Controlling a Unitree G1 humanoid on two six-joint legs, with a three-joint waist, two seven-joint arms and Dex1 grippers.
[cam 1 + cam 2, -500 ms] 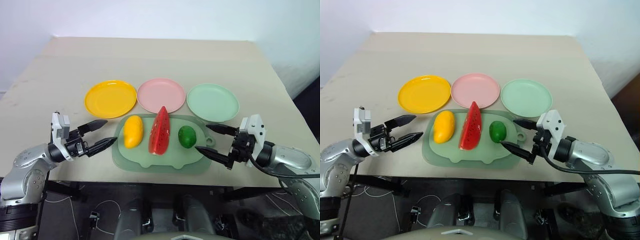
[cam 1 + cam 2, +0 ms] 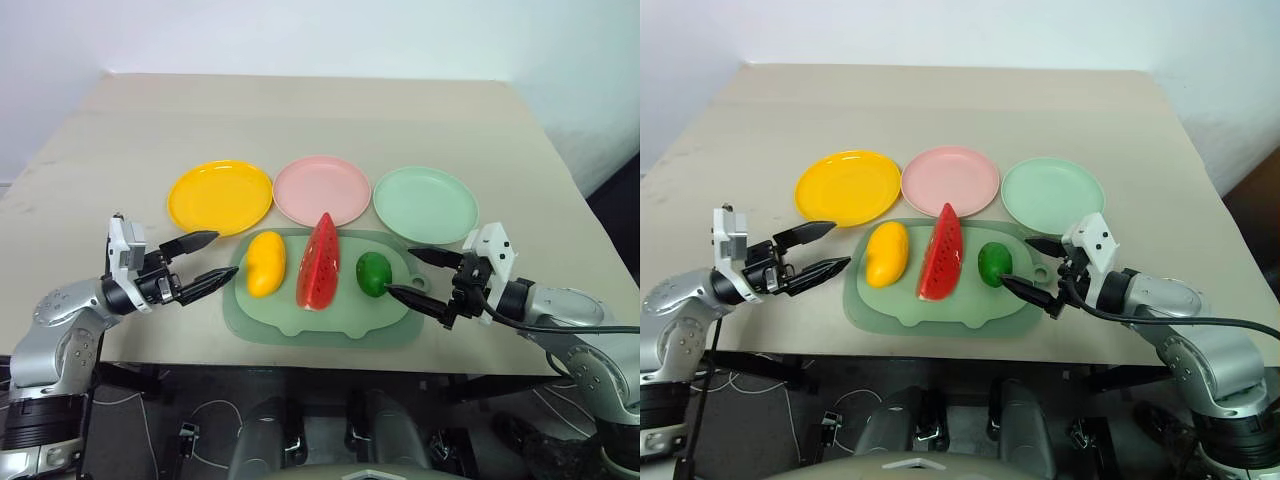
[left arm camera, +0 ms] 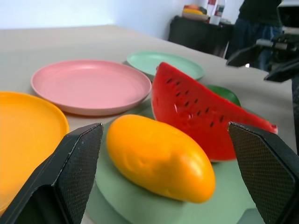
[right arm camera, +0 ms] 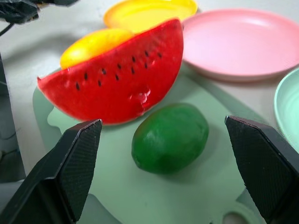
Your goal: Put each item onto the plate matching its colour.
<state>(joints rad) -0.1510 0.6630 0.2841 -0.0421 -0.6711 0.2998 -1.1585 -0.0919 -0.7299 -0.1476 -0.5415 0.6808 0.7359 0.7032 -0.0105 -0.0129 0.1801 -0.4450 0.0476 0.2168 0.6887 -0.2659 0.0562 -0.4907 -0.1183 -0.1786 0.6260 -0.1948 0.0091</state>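
While both my left gripper (image 2: pixel 205 262) and right gripper (image 2: pixel 420 277) hang spread and empty over a beige table (image 2: pixel 300 120) by a white wall (image 2: pixel 320 35), one mango (image 2: pixel 265 263), one watermelon slice (image 2: pixel 319 263) and one lime (image 2: pixel 373 273) lie on one green mat (image 2: pixel 320 325), before one yellow plate (image 2: pixel 220 197), one pink plate (image 2: pixel 322 189) and one mint plate (image 2: pixel 425 204).

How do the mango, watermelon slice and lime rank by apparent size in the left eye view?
1. watermelon slice
2. mango
3. lime
All three lie side by side on the mat, so nearness hardly skews this.
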